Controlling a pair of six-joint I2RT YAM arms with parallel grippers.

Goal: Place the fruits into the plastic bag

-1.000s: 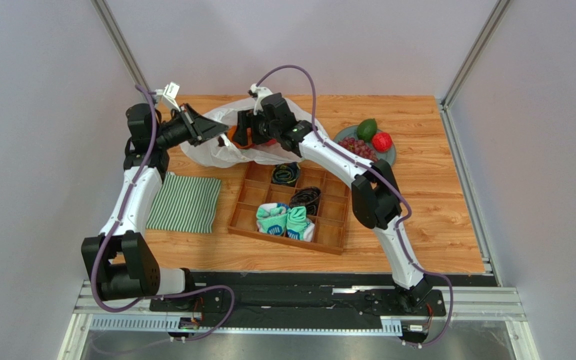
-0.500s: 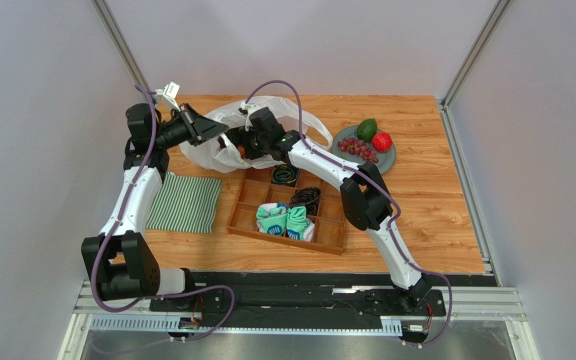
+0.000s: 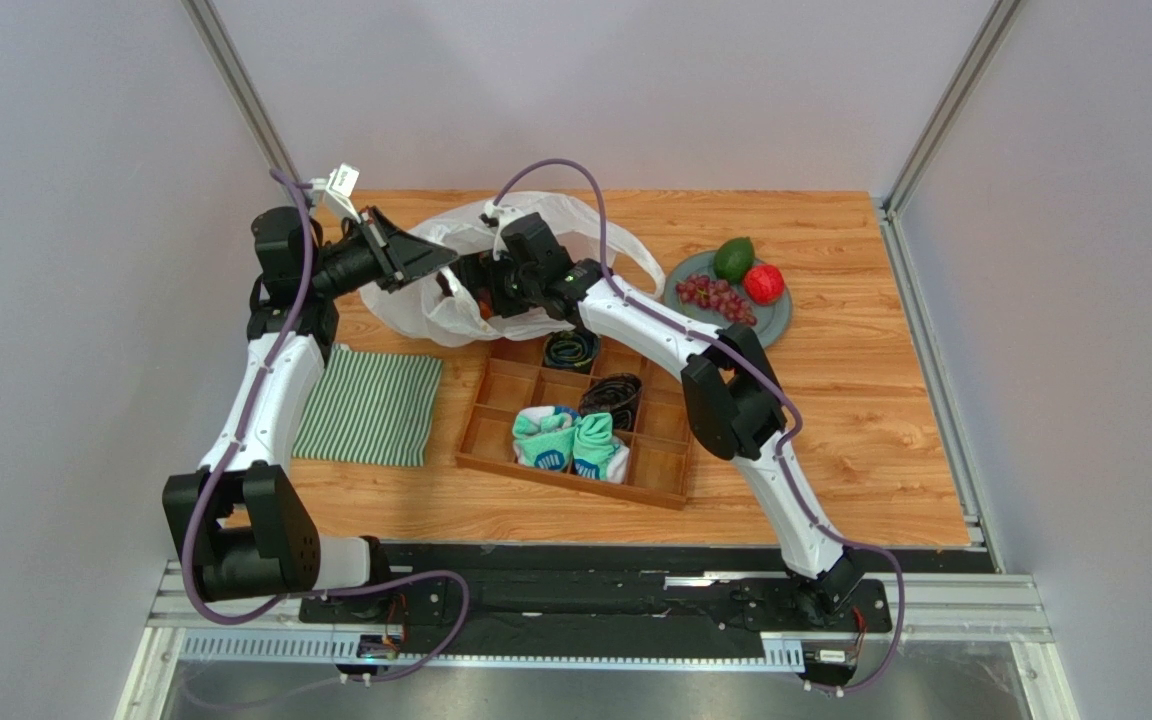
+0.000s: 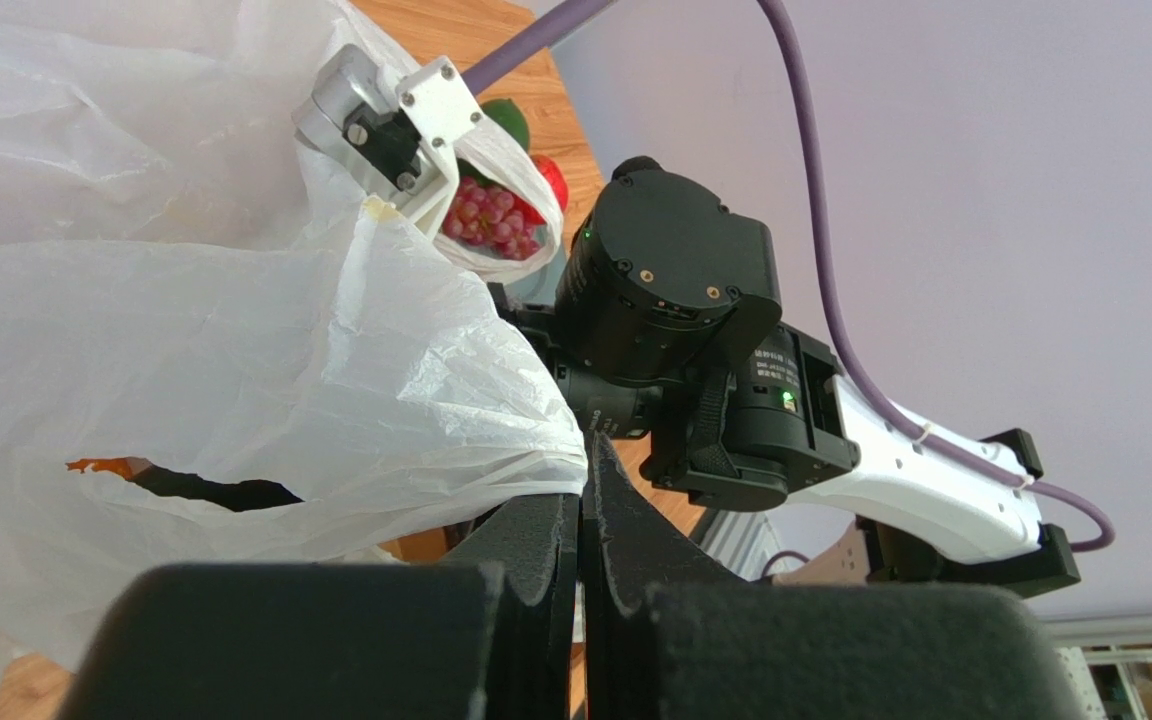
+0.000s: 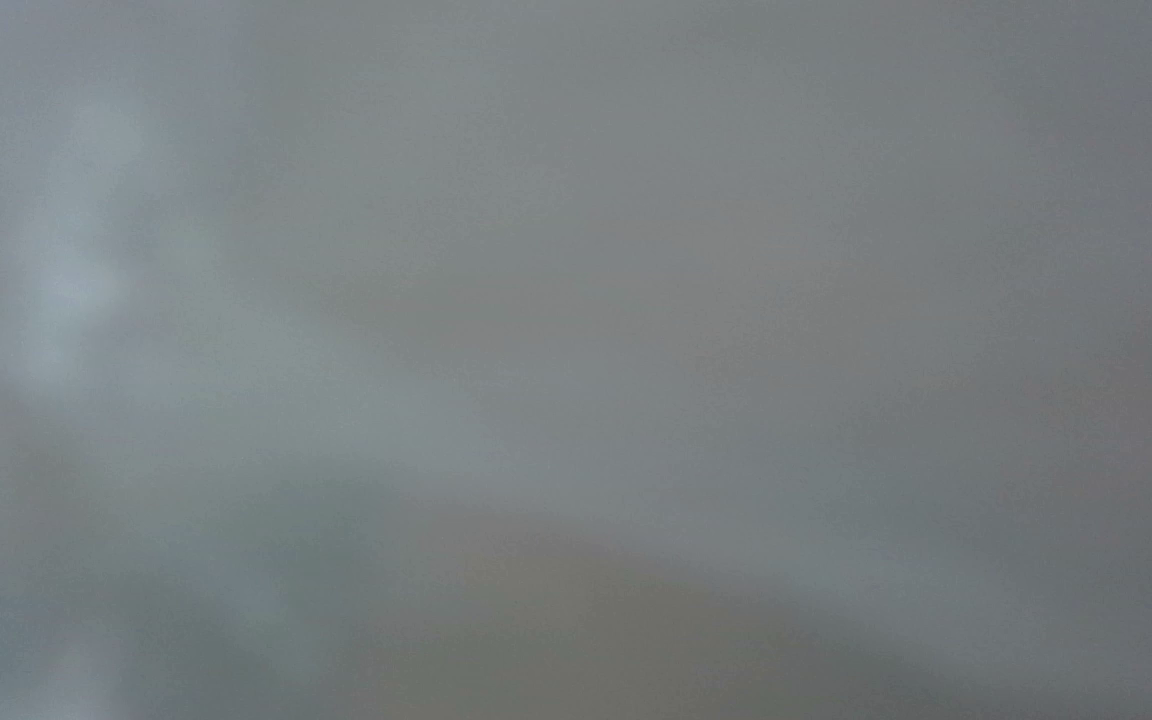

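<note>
Both arms at the plastic bag (image 3: pixel 440 312), just behind the wooden tray (image 3: pixel 579 399).
Top view: your left gripper (image 3: pixel 440 263) pinches the bag's rim and your right gripper (image 3: pixel 477 288) sits in its mouth, jaws hidden; grapes (image 3: pixel 713 291), green fruit (image 3: pixel 734 257) and red apple (image 3: pixel 763 282) lie on a plate (image 3: pixel 772 317) behind the tray's right end. Left wrist: fingers (image 4: pixel 545 525) pressed together on bag film, a sliver of orange fruit (image 4: pixel 94 467) showing inside. Right wrist: grey blur, so you can't tell that grip.

- Setting: a robot test cell in a lab.
- Plain grey wall panels (image 3: pixel 612 90) and metal corner posts (image 3: pixel 244 90) stand behind the left claw (image 3: pixel 440 266).
- A wooden table (image 3: pixel 868 405) lies beneath the claw.
- A metal base rail (image 3: pixel 612 642) runs well to the claw's near side.
</note>
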